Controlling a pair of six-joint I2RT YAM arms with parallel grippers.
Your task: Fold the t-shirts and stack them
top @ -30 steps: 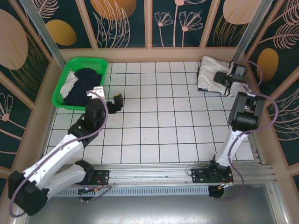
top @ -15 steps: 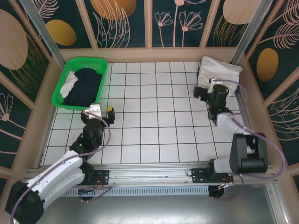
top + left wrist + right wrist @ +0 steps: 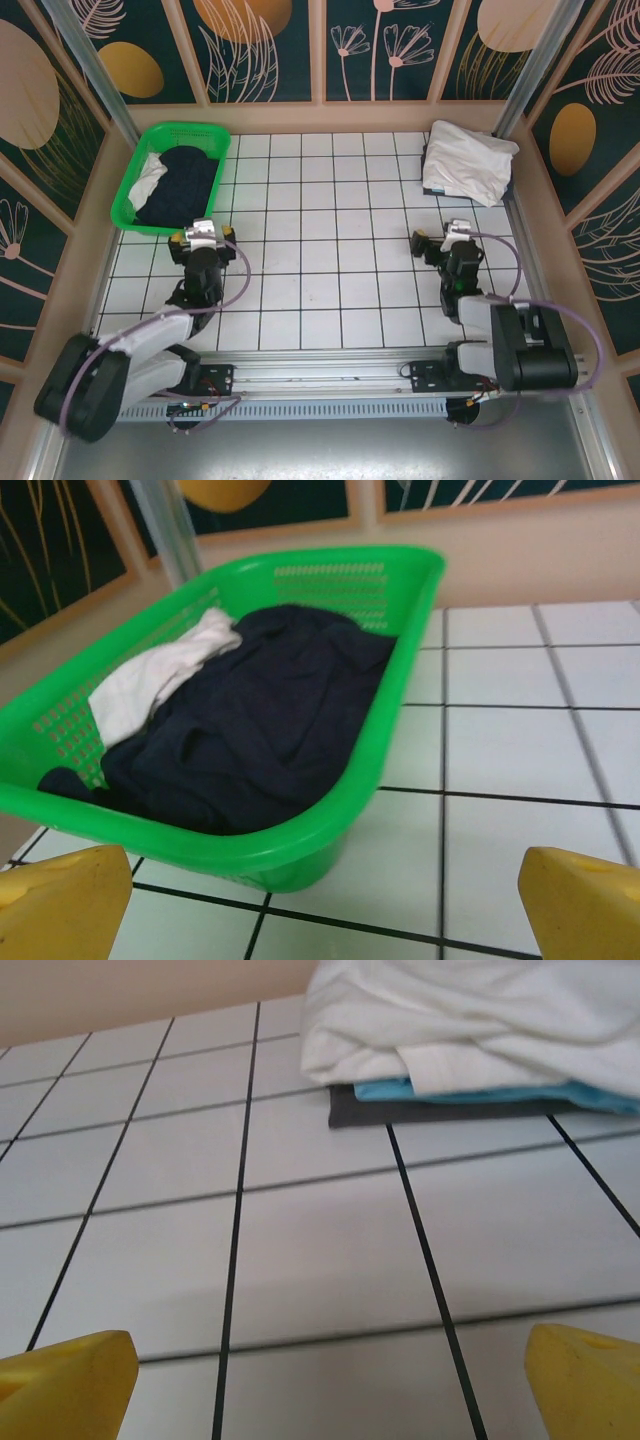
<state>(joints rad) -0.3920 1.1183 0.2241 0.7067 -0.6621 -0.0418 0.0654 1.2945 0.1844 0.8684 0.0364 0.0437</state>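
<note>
Top external. Left fingers sat spread wide with nothing in them, low over the tiled surface, just short of the near end of the green basket. The navy t-shirt lay bunched inside it, with a white cloth tucked against the left wall. The basket's long axis ran away from the arm bases, leaning slightly right at the far end. Right fingers were equally wide and empty, and faced the folded stack in the far right corner, well apart from it. By my reading the left arm was plainly the nearer one to the unfolded shirts.

Left wrist. Both yellow fingertips showed at the bottom corners with only bare tile between them. The basket lay dead ahead and a little left, its near rim between the tips and the cloth. The navy shirt filled most of it and rose about to rim height. The white piece lay on the far left. I judged that a reach would have to go forward and up over the rim before dropping.

Right wrist. The yellow tips stood wide apart over empty tile. The stack sat ahead and to the right: white t-shirt on top, light blue t-shirt under it, dark grey t-shirt at the bottom, its folded edges facing the fingers.
</note>
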